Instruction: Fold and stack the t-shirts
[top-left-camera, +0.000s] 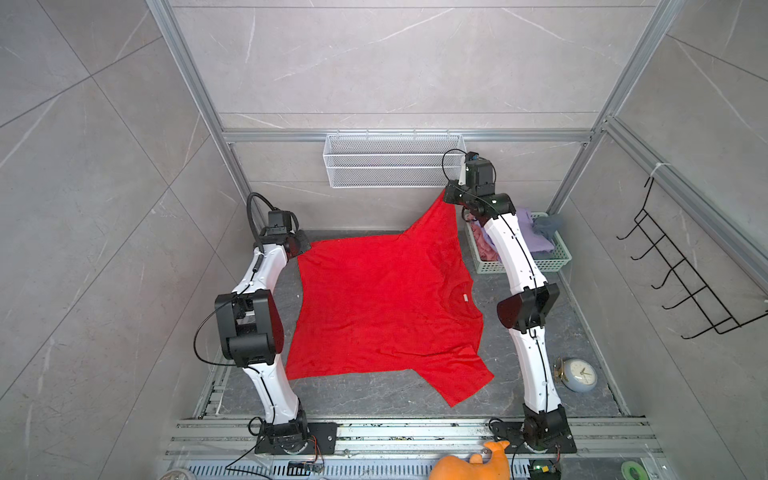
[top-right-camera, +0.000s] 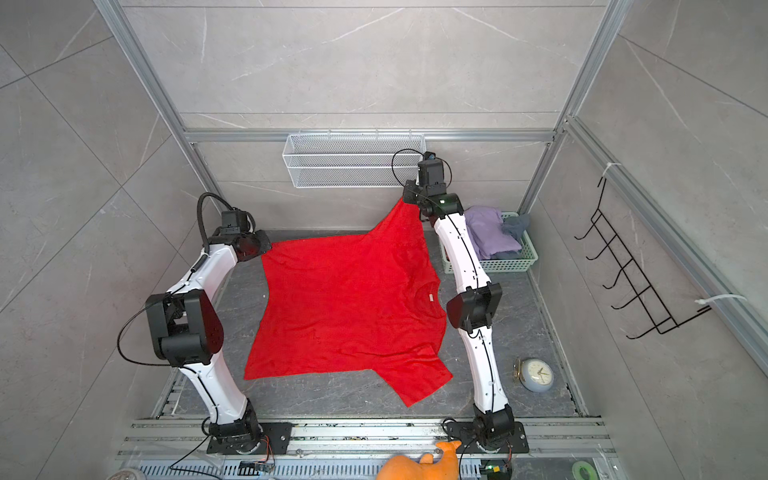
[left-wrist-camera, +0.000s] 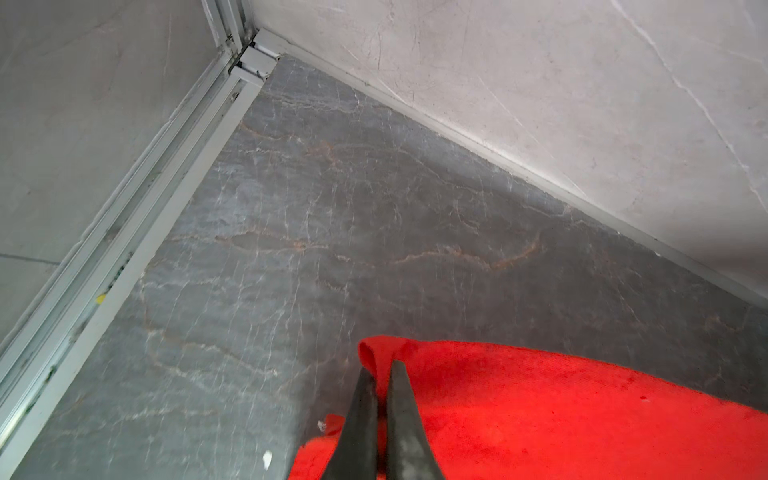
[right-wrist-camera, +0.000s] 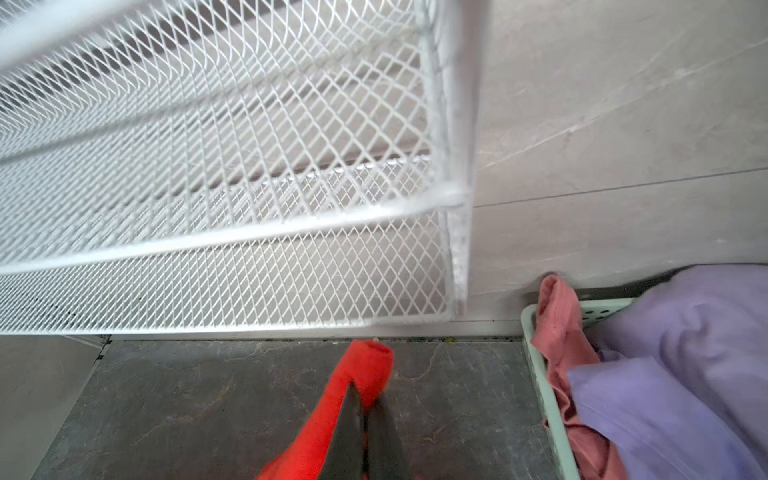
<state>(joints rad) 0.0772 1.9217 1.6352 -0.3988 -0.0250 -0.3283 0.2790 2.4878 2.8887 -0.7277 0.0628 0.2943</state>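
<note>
From above, you cannot see the tips of either pincer, because the black wrist parts cover them. The wrist views do show them. Your left gripper (left-wrist-camera: 381, 368) is squeezed shut on a corner of the red t-shirt (top-left-camera: 382, 307), low over the far left of the table (top-left-camera: 374, 399). Your right gripper (right-wrist-camera: 361, 394) is squeezed shut on another end of the same shirt and holds it up in the air near the white mesh shelf (top-left-camera: 390, 160). The rest of the red shirt lies spread out in the middle of the table.

Your right arm hides part of the green basket (top-left-camera: 557, 253) and most of the pink t-shirt (right-wrist-camera: 557, 332) inside it. The lavender t-shirt (top-left-camera: 536, 237) is piled on top. The dark grey t-shirt (top-left-camera: 548, 224) only peeks out behind it, so its shape is hard to tell. The right wrist view is a bit blurry. The orange plush toy (top-left-camera: 473, 463) and the green tape roll (top-left-camera: 631, 471) are cut off at the bottom edge.

Now count: two grippers. Four t-shirts: one red, one lavender, one pink, one dark grey. One basket, one shelf, one clock (top-left-camera: 579, 374), one toy.
</note>
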